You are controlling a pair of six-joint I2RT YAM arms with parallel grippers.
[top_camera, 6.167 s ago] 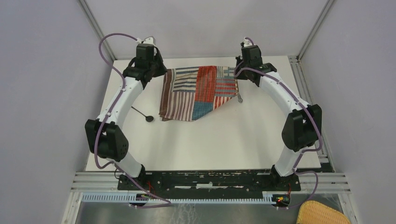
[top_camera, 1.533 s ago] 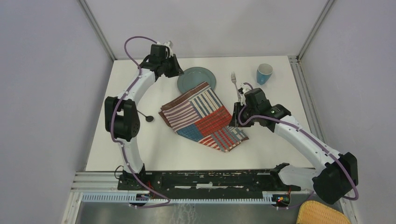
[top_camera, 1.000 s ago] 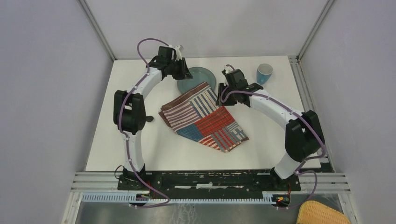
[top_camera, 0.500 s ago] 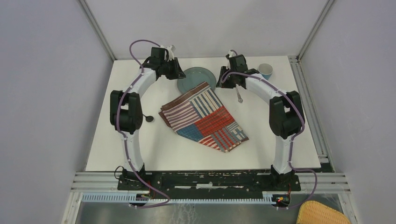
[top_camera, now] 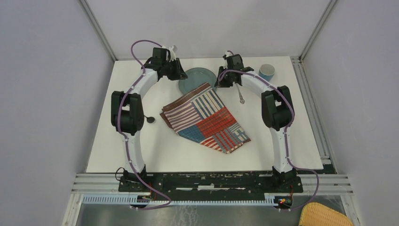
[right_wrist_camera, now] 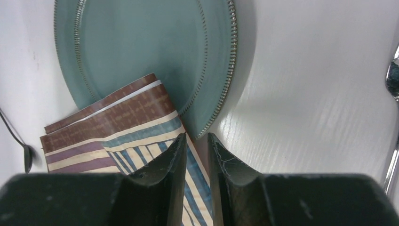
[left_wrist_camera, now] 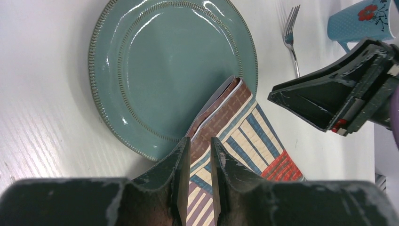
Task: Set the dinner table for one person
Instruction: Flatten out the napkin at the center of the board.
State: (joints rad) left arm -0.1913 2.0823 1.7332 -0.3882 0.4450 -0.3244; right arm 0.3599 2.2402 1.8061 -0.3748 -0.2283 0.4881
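My left gripper [left_wrist_camera: 198, 143]: fingers a narrow slit apart, nothing clamped that I can see. They point down at the folded corner of the cloth [left_wrist_camera: 244, 127], where it lies over the near rim of the plate [left_wrist_camera: 160, 70]. My right gripper [right_wrist_camera: 195, 139] is the same: narrow gap, not gripping, tips over the cloth edge beside the plate rim.

Left arm runs up the left side of the table [top_camera: 188, 150], elbow bent, wrist turned right toward the plate. Right arm reaches forward on the right side, elbow up, wrist turned left. The two grippers face each other across the plate at the far part of the table.

The table is the white top under everything, with metal rails along its near and right edges. The striped cloth lies flat at an angle mid-table, one corner on the plate. The fork [left_wrist_camera: 291, 40] lies right of the plate, close under my right wrist. The cup [left_wrist_camera: 360, 21] stands beyond it, far right. The spoon [top_camera: 149, 119] lies left of the cloth, beside my left elbow.
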